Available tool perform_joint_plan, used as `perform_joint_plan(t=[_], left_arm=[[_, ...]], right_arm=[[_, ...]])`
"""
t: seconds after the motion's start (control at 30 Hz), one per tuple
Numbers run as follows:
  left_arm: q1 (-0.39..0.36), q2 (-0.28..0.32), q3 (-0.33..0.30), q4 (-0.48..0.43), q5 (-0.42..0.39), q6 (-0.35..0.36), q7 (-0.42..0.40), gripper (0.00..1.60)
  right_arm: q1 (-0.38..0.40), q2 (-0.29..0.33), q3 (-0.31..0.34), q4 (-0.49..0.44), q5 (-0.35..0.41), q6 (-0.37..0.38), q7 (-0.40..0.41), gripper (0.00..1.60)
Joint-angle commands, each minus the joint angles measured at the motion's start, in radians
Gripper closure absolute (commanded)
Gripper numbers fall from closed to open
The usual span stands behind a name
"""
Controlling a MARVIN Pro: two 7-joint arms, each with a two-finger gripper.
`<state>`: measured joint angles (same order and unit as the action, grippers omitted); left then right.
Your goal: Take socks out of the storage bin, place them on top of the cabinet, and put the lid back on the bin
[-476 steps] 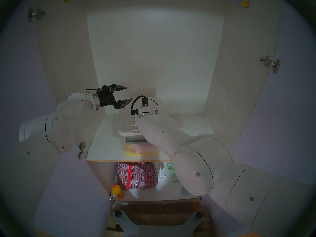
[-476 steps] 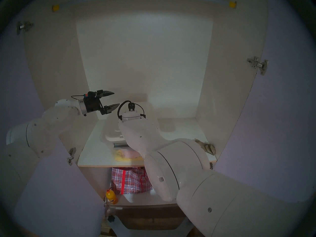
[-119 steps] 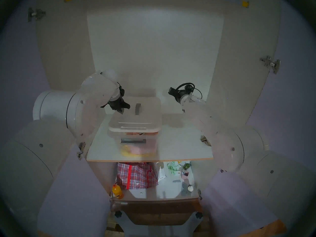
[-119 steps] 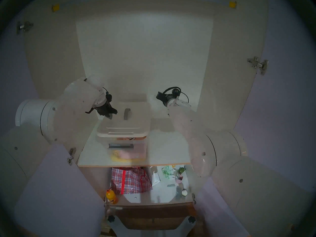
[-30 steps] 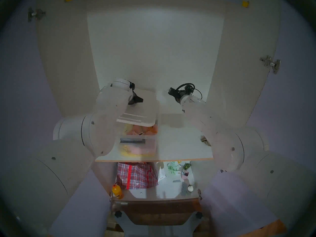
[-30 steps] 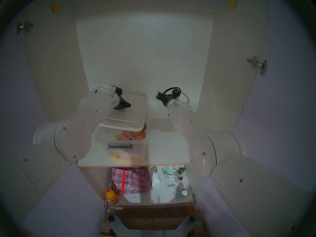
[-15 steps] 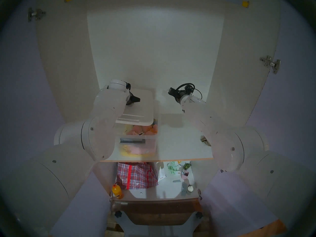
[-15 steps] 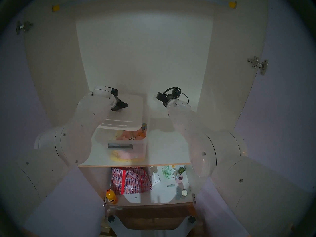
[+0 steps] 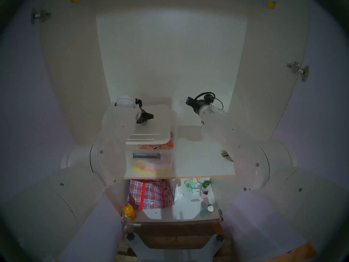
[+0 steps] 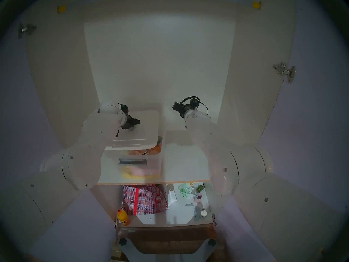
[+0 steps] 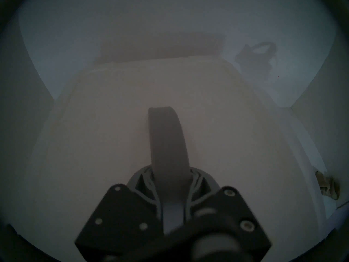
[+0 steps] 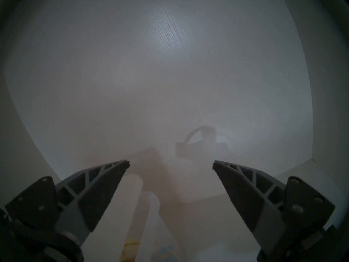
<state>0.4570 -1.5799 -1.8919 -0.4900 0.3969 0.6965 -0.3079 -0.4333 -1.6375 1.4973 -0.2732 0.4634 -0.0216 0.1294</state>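
White lid [image 9: 156,121] held over clear storage bin [image 9: 153,159], offset left; left gripper [image 11: 171,182] clamped on its grey strap handle [image 11: 166,138]. Right gripper [image 12: 171,166] spread wide, empty. Khaki socks [image 9: 226,154] on cabinet shelf [image 9: 198,161], far right.

Both arms are glossy white, built of thick rounded segments; thin dark seam lines ring the joints, and small round grey screws dot the flat end caps; the left arm [image 9: 111,142] and right arm [image 9: 245,153] look alike. Each wrist ends in a silver-grey collar and a black gripper body; a black cable loops over the right wrist [image 9: 204,97]. The right gripper [image 12: 171,166] has dark wedge-shaped fingers [image 12: 98,187] with pale grey truss ribbing, hinged on black angular blocks with pale screw heads; the left gripper [image 11: 171,189] shows the same blocks.
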Motion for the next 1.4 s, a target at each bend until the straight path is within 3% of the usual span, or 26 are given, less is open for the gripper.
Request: perform_joint_plan(t=[0.0,0.33,0.93,1.23,1.37], left_arm=[[-0.041,0.003,-0.021,-0.08,-0.026,0.032,-0.042,1.6],[0.011,-0.006,-0.048,-0.153,-0.056,0.138,-0.119,1.6],[0.084,-0.019,-0.054,-0.301,-0.088,0.198,-0.236,1.6],[0.211,-0.017,0.001,-0.43,-0.078,0.205,-0.292,1.6],[0.303,-0.02,0.056,-0.585,-0.084,0.2,-0.325,1.6]], right_arm=[[0.033,-0.002,-0.001,-0.023,-0.001,-0.017,0.007,0.0],[0.032,-0.002,-0.001,-0.022,-0.001,-0.015,0.006,0.0],[0.031,-0.002,0.0,-0.02,-0.001,-0.013,0.005,0.0],[0.032,-0.003,0.001,-0.018,-0.001,-0.013,0.005,0.0],[0.033,-0.003,0.001,-0.018,-0.001,-0.014,0.006,0.0]])
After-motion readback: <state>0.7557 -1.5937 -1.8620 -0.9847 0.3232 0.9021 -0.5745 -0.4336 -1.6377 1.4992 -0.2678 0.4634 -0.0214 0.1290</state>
